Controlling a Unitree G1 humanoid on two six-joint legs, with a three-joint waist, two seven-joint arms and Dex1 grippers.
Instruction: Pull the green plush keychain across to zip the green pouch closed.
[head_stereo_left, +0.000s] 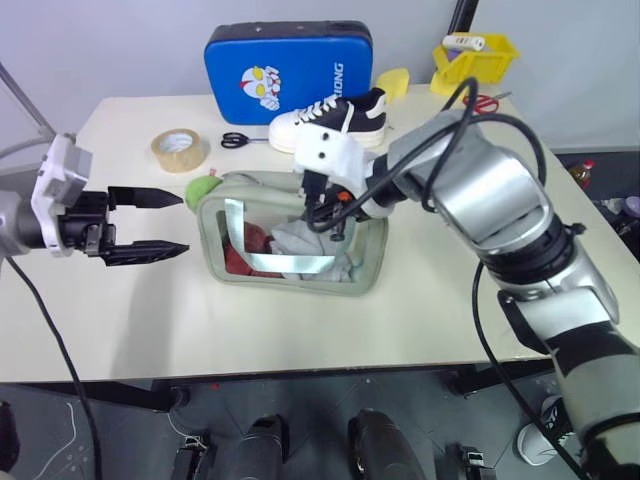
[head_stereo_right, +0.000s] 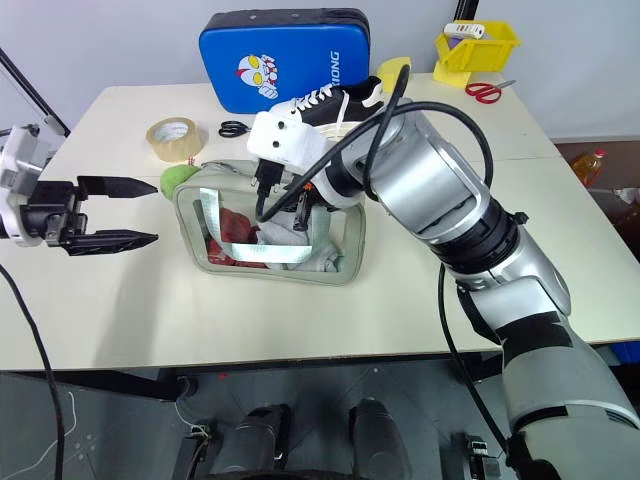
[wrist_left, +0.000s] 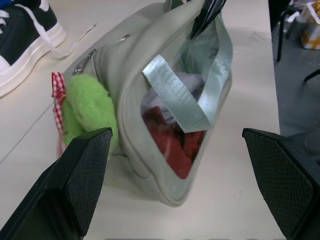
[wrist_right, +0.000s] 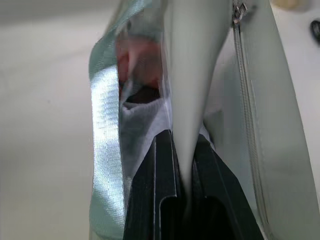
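The green pouch (head_stereo_left: 300, 283) lies in the middle of the table, with a clear front window, a silvery strap and red and grey cloth inside. The green plush keychain (head_stereo_left: 203, 186) sits at the pouch's left end, fuzzy lime green with a red checked ribbon (wrist_left: 58, 95) beside it. My left gripper (head_stereo_left: 185, 222) hovers open just left of the pouch. Its fingers (wrist_left: 80, 180) frame the pouch's end, and the keychain (wrist_left: 90, 107) lies close to one fingertip. My right gripper (wrist_right: 181, 136) is shut on the pouch's upper rim near the zipper track (wrist_right: 245, 100).
Behind the pouch stand a black-and-white shoe (head_stereo_left: 330, 120) and a blue padded case (head_stereo_left: 288, 70). A tape roll (head_stereo_left: 179, 149) and black scissors (head_stereo_left: 238, 139) lie at the back left. A yellow bin (head_stereo_left: 475, 58) and red scissors (head_stereo_left: 483, 101) are at the back right.
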